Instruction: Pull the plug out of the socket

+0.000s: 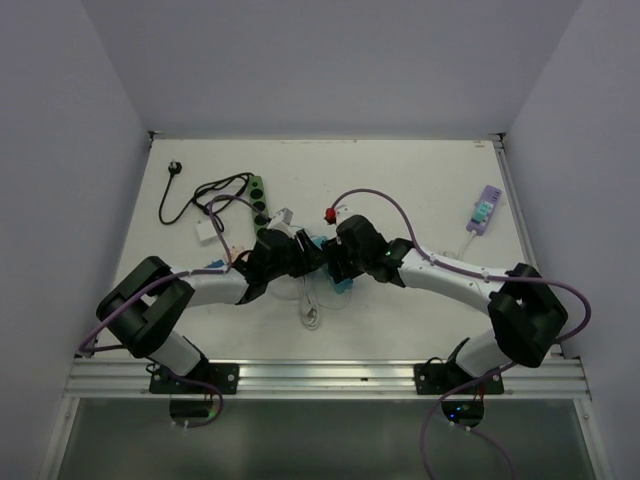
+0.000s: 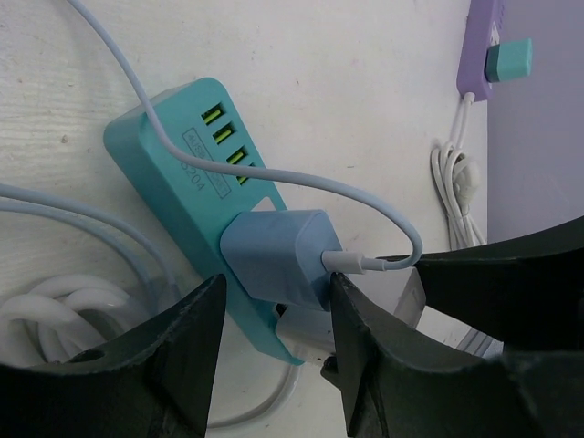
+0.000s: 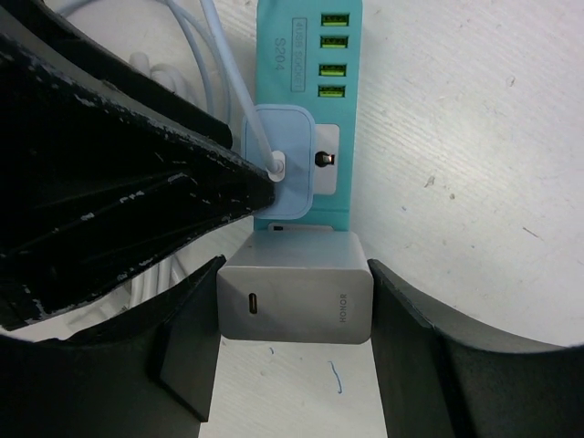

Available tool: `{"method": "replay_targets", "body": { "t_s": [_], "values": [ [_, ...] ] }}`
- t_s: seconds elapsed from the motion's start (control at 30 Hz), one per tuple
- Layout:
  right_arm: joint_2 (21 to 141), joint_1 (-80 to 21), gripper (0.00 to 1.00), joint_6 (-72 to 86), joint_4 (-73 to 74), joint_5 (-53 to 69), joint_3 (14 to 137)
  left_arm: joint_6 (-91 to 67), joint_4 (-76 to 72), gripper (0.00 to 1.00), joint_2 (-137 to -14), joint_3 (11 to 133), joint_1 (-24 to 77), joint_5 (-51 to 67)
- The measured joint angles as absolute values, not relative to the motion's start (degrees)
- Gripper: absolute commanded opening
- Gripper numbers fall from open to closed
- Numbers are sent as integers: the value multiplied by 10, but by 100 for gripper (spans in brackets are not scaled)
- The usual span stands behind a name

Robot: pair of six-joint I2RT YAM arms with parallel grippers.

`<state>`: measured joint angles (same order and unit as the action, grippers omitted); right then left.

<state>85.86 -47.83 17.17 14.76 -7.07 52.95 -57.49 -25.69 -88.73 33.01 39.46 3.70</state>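
The teal power strip point(image 3: 310, 82) reads S204 beside its USB ports, and the grey charger point(image 3: 297, 306) at its end says HONOR. The right gripper point(image 3: 294, 274) clamps that charger. The blue plug point(image 2: 274, 251) sits in the strip, between the closely set fingers of the left gripper point(image 2: 276, 287). I cannot tell whether they pinch it.

The grey charger point(image 3: 294, 306) is showing the brand HONOR along its near face. The teal socket strip point(image 3: 338, 114) is carrying a label point(image 3: 285, 35) reading S204 beside its green ports. The smaller line of print alongside is coming through too fine to read.
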Motion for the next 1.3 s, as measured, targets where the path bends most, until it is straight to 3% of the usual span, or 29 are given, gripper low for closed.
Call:
{"method": "replay_targets", "body": {
  "t_s": [0.47, 0.73, 0.97, 1.2, 1.3],
  "values": [
    [788, -470, 0, 188, 168, -134, 585, -616, -337, 54, -897, 286, 399, 25],
    [766, -304, 0, 217, 158, -136, 540, -620, -338, 55, -897, 283, 399, 24],
    [842, -212, 0, 230, 125, -51, 536, -620, -339, 58, -886, 272, 399, 21],
    [1001, -179, 0, 278, 123, 26, 635, -616, -309, 70, -856, 260, 400, 17],
    [1053, -167, 27, 302, 127, 48, 682, -608, -289, 78, -842, 258, 403, 16]
  ]
}}
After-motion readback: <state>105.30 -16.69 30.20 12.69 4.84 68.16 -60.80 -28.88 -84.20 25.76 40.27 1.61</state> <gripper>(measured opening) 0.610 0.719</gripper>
